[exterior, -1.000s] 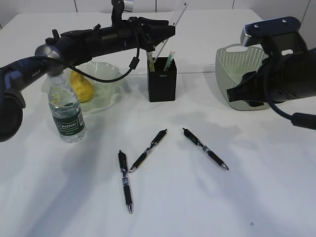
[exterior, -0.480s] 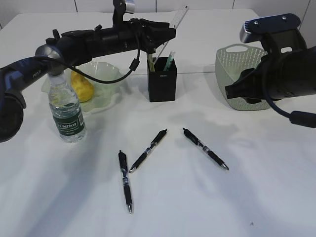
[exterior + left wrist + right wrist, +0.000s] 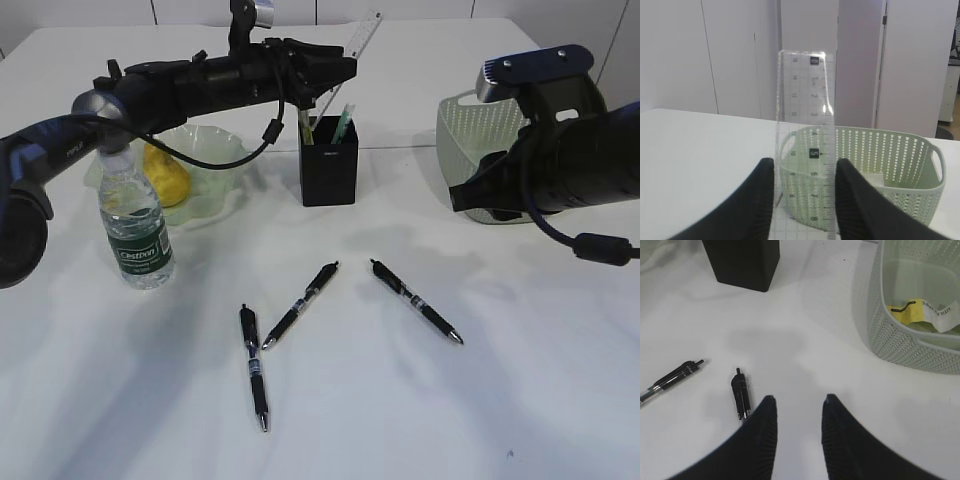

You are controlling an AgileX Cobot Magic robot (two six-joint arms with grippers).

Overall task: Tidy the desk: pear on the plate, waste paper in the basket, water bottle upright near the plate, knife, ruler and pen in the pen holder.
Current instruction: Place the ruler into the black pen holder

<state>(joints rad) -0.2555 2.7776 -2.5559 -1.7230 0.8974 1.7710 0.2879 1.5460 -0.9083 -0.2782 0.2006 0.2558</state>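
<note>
Ruler [image 3: 804, 150], clear with black markings, stands upright between the left gripper's [image 3: 804, 200] two dark fingers, which close against its long edges; it rises well above the fingertips, and the green basket [image 3: 900, 165] shows beyond them. In the exterior view this gripper [image 3: 335, 72] hangs just above the black pen holder [image 3: 328, 172]. Right gripper [image 3: 796, 405] holds nothing, its jaws partly apart over bare desk [image 3: 800, 340]. One black pen [image 3: 741, 392] lies just left of its left finger, the basket with the waste paper [image 3: 925, 312] ahead to the right.
</note>
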